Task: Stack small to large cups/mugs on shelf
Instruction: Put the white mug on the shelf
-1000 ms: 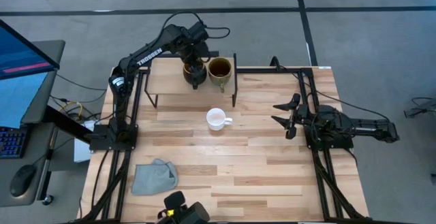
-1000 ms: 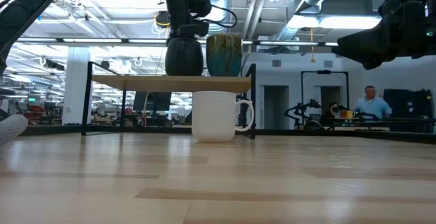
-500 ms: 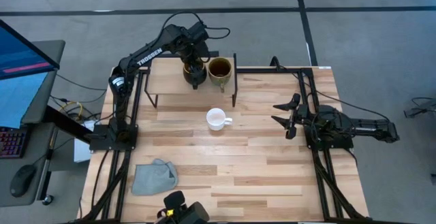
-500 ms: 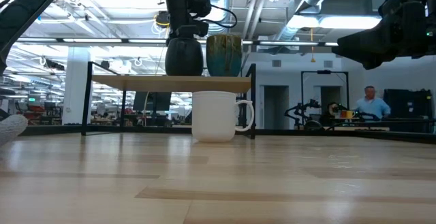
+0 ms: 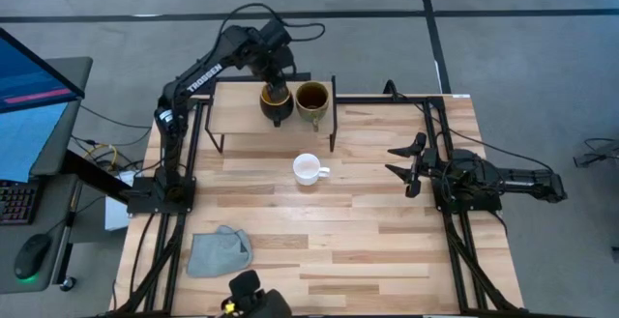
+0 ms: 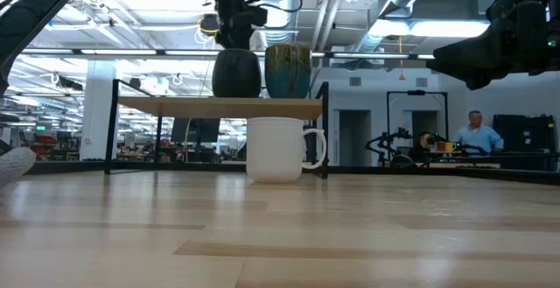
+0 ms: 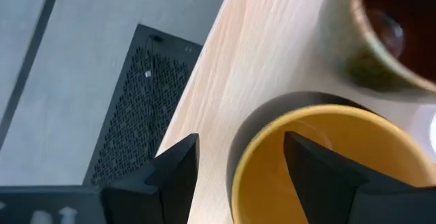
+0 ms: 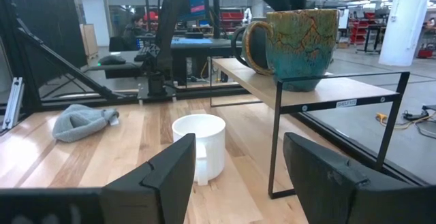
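The dark mug with the orange-yellow inside (image 5: 275, 102) stands upright on the light-wood shelf (image 5: 237, 117), close beside the olive-tan mug (image 5: 311, 101) at the shelf's right end. The small white mug (image 5: 308, 169) stands on the tabletop in front of the shelf. My left gripper (image 5: 274, 72) is open just above the dark mug. In the left wrist view its fingers (image 7: 178, 169) stand on either side of the mug's rim (image 7: 240, 157) and touch nothing. My right gripper (image 5: 410, 163) waits open at the table's right side.
A grey-blue cloth (image 5: 219, 250) lies near the table's front left corner. The shelf's thin black legs (image 5: 333, 115) stand behind the white mug. A person (image 6: 477, 132) stands far off in the room beyond the table.
My left gripper has gone up, away from the dark mug. The mug stays upright on the shelf beside the olive-tan mug.
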Motion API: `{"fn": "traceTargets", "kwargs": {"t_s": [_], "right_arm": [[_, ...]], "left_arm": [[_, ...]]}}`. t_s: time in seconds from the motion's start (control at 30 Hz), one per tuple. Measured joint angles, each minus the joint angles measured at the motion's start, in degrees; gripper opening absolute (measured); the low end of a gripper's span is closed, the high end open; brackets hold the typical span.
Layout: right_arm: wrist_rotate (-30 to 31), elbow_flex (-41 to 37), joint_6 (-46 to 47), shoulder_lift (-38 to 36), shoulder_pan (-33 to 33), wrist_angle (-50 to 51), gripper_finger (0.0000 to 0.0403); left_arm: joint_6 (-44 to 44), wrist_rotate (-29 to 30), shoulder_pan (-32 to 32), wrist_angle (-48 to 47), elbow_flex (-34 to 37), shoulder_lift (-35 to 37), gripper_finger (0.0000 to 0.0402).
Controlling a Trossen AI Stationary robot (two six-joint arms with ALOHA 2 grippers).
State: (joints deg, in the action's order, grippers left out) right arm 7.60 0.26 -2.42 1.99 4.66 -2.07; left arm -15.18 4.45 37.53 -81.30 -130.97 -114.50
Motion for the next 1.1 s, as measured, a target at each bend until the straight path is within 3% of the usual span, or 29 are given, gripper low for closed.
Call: {"fn": "traceTargets", "kwargs": {"t_s": [0.53,0.83,1.1], "right_arm": [[0.0,0.0,0.5,0.0,0.0,0.0,0.0244],[0.0,0.0,0.5,0.0,0.0,0.0,0.0244],[0.0,0.0,0.5,0.0,0.0,0.0,0.0244]], "left_arm": [[2.3,2.2,0.0,-4.0,-4.0,1.6,0.0207],[3.7,1.5,-0.1,4.2,-4.1,11.0,0.0207],[5.2,-1.6,-2.5,3.7,-2.7,16.5,0.0207]]}}
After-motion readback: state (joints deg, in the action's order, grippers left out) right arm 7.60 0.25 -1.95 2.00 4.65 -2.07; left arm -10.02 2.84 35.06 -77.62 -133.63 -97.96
